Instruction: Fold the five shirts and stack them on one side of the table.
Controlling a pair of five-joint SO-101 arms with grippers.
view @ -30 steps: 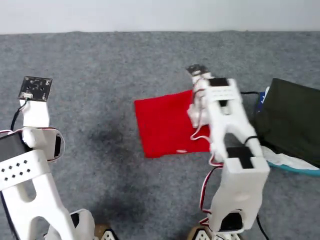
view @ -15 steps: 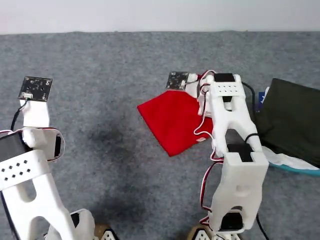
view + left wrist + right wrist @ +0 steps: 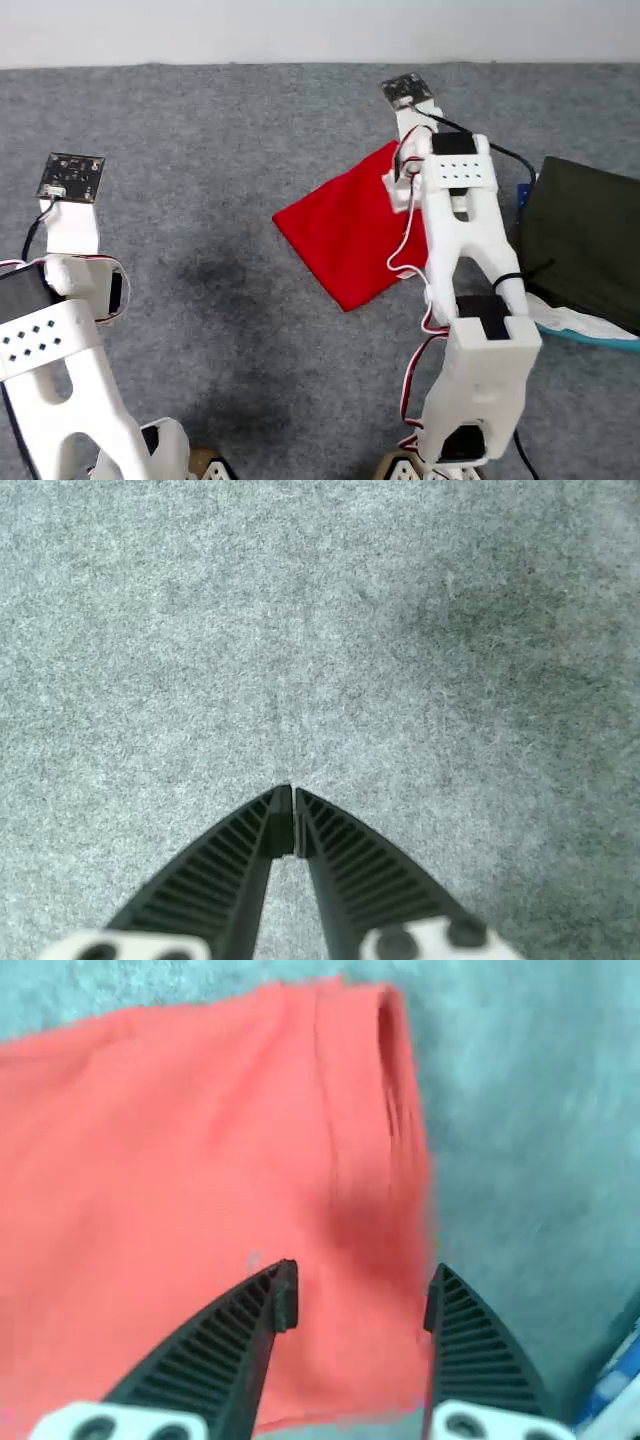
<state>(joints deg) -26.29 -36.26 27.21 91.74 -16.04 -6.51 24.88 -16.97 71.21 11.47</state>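
A red shirt (image 3: 350, 240) is seen just right of the middle of the high view, lying flat on the grey surface (image 3: 200, 130). It is folded into a rough rectangle and turned askew, so that one corner points toward the lower middle of the frame. The right arm (image 3: 470, 300) is stretched up from the lower right of the frame, and its wrist is placed over the shirt's upper right part.

In the right wrist view the right hand (image 3: 362, 1278) is shown wide open, with nothing gripped between its two dark ribbed fingers (image 3: 250, 1320). They are held above the red cloth near a folded edge, where a seam and a doubled layer can be made out. Whether the fingertips touch the cloth cannot be told.

At the right edge of the high view a dark green shirt (image 3: 585, 240) is laid folded on top of other folded garments. A pale one with a teal edge (image 3: 580, 325) is seen sticking out beneath it, and a bit of blue cloth (image 3: 522, 205) at its left side.

The left arm (image 3: 60, 330) is placed at the lower left of the high view, well apart from the shirts. The left hand (image 3: 293, 805) is closed, its fingertips pressed together with nothing between them, above bare grey surface.
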